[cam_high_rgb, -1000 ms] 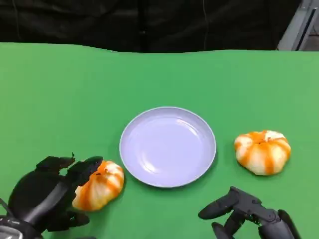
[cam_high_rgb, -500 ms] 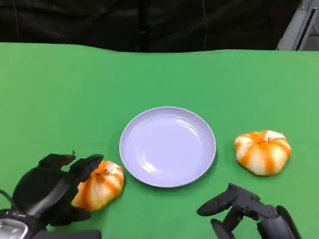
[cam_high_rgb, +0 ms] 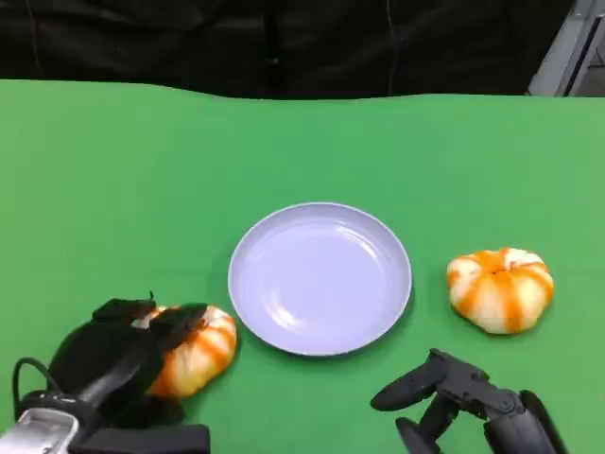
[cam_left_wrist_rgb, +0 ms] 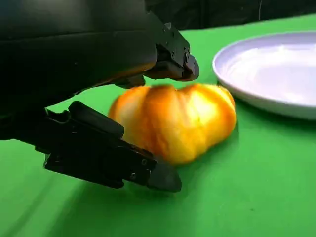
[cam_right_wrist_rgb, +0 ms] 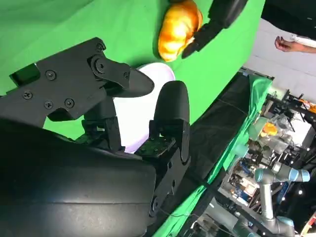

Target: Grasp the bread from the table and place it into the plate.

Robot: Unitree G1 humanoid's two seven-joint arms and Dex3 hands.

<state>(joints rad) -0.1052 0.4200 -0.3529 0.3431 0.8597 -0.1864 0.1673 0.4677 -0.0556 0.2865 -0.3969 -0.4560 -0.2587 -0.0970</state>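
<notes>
**A:** Starting at the left: left hand (cam_high_rgb: 123,355) has its fingers (cam_left_wrist_rgb: 174,61) open around the near bread (cam_high_rgb: 194,348), one set across the top, a lower one (cam_left_wrist_rgb: 108,158) under its side. No grip yet; a gap shows between the upper finger and the bread. Bread sits on the green table (cam_high_rgb: 113,189), just beside the plate (cam_high_rgb: 319,278), not touching the rim as far as I can see.

**B:** Handling?

**A:** My read: light, soft, puffy roll with lobed ridges, glazed top so maybe a bit slick. Squeezing hard would likely dent it. Best hold is across the wide middle, fingers above and below, as it's placed now. Plate is shallow, so a low lift and short carry should do.

**B:** Right side?

**A:** Second bread (cam_high_rgb: 500,288) lies to the right of the plate, apart from it, untouched. Right hand (cam_high_rgb: 463,402) hovers near the table edge, fingers spread, holding nothing.

**B:** Blind spots?

**A:** Left hand covers the near bread's left half in the head view; wrist view is blurred there. Underside contact is hidden. Right hand is cut off by the frame bottom.
</notes>
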